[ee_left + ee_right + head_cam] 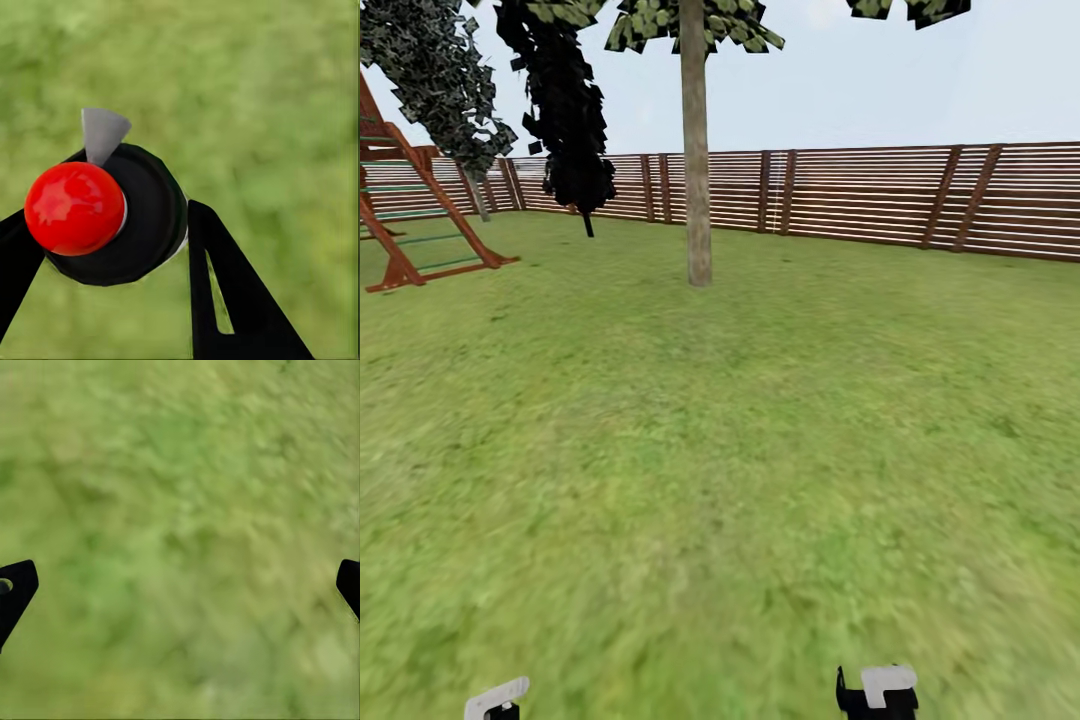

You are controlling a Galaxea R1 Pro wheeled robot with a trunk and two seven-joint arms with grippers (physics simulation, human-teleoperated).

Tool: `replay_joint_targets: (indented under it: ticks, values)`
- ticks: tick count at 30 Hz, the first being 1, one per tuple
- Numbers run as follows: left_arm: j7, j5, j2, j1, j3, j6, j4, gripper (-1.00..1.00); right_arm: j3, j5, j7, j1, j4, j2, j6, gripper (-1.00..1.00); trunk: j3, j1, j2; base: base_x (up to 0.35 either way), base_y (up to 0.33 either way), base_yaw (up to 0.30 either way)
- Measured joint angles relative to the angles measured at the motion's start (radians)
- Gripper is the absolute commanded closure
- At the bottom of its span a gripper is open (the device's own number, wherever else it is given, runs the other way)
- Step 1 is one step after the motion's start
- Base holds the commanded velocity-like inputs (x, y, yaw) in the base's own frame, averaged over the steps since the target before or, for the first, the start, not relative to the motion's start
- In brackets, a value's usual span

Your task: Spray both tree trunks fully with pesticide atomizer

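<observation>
While left gripper (112,247) clamps atomizer (112,214), right gripper (180,592) spread, empty over grass (180,472). Trunk (697,180) far ahead; next: drive closer, aim nozzle.

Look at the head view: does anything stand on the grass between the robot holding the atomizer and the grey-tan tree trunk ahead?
Nothing visible does. Open lawn runs from the robot up to the tree trunk. The left pincer holds the atomizer. The black tree and wooden frame stand off to the left.

Green grass floor (740,480); tree trunk (696,150) rooted mid-lawn; wooden play frame (420,220) standing far left.
</observation>
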Motion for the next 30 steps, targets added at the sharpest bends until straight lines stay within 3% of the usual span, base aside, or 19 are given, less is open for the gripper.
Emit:
replay_joint_targets:
  ticks: [30]
  values:
    - [0.0,0.0,0.0,0.0,0.0,0.0,0.0,1.0,0.001,0.0,0.001,0.0,0.0,0.003,0.0,-1.0,0.0,0.0,0.0,0.346,0.0,0.0]
